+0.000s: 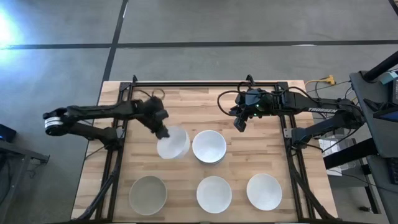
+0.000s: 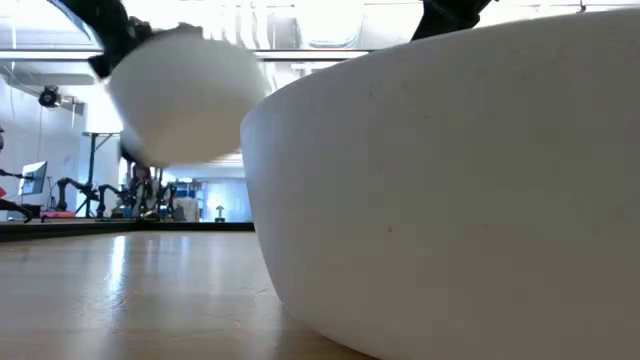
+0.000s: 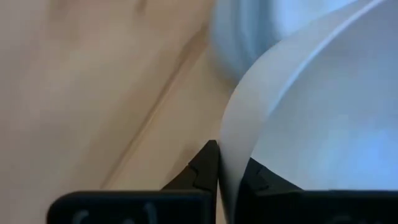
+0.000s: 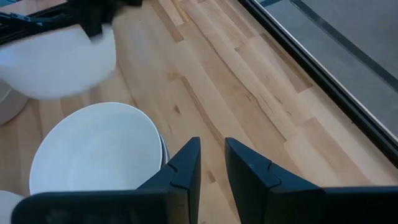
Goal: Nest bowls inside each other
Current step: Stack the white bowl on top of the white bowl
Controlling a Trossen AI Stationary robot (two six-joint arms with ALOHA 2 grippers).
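Left gripper (image 1: 163, 132): clamped tight on the rim of a white bowl (image 1: 173, 143), lifted off the table (image 1: 261, 149).
Right gripper (image 1: 240, 124): slightly parted, empty, waiting near the table's far edge.
Done: centre stack (image 1: 209, 147) seems partly nested.
Left: three single bowls along the near edge.

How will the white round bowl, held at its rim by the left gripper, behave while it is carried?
The white round bowl seems stiff: its thin rim keeps its curve between the left gripper fingers. Probably light, since one edge pinch holds it. The smooth wall may slip or swing.
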